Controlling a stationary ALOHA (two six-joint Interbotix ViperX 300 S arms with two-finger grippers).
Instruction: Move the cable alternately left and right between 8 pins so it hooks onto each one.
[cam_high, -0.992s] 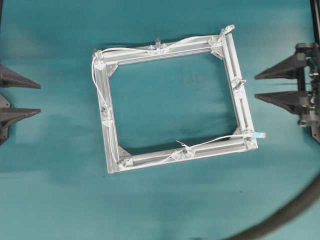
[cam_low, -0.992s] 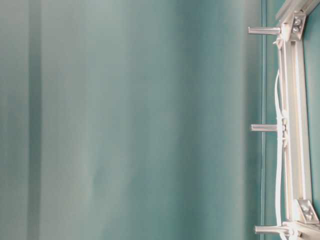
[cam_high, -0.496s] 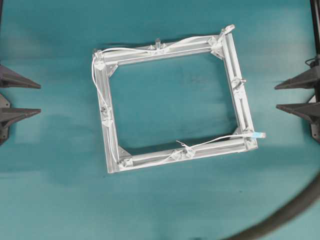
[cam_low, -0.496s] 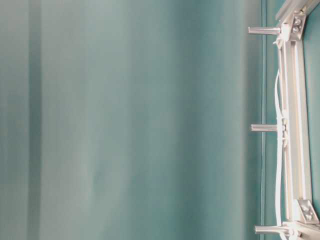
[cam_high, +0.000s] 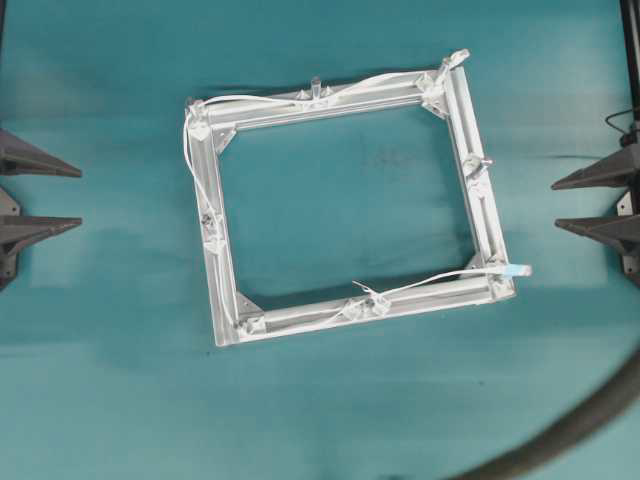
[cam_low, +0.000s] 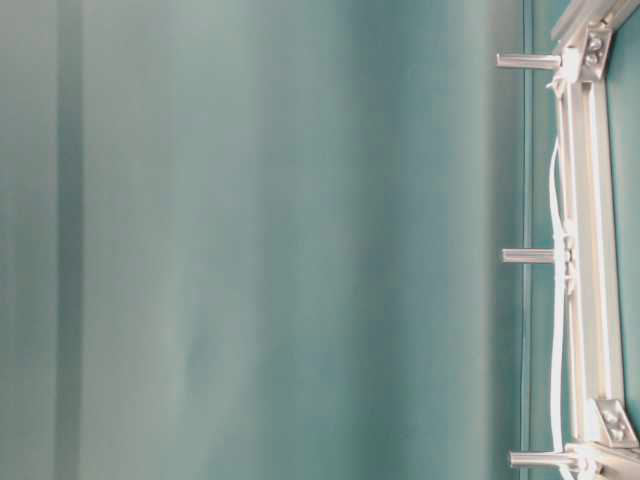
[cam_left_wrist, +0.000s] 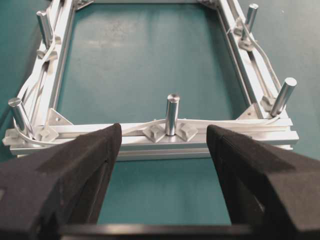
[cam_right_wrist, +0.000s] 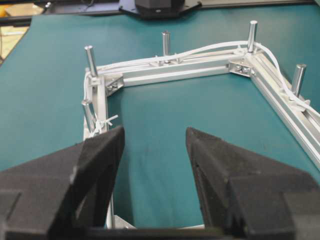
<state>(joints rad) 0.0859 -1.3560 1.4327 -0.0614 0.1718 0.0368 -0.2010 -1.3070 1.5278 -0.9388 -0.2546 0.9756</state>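
The square aluminium frame (cam_high: 480, 200) lies mid-table on the teal mat. The white cable (cam_high: 425, 283) runs along its top, left and bottom bars, weaving past the upright pins (cam_left_wrist: 172, 114). Its light blue plug (cam_high: 516, 269) rests at the frame's lower right corner. My left gripper (cam_high: 78, 198) stands open at the left edge, apart from the frame, with nothing between its fingers. In the left wrist view it (cam_left_wrist: 164, 132) faces the near bar's middle pin. My right gripper (cam_high: 555, 206) is open at the right edge, apart from the frame, and also empty (cam_right_wrist: 154, 131).
A thick dark hose (cam_high: 580, 425) curves across the bottom right corner. The table-level view shows three pins (cam_low: 527, 256) sticking out sideways from the frame (cam_low: 600, 200), with the cable (cam_low: 556, 300) along it. A dark robot base (cam_right_wrist: 160, 6) sits beyond the frame.
My right gripper has drawn back to the right, away from the frame, still open. The left gripper, frame and cable have not moved.
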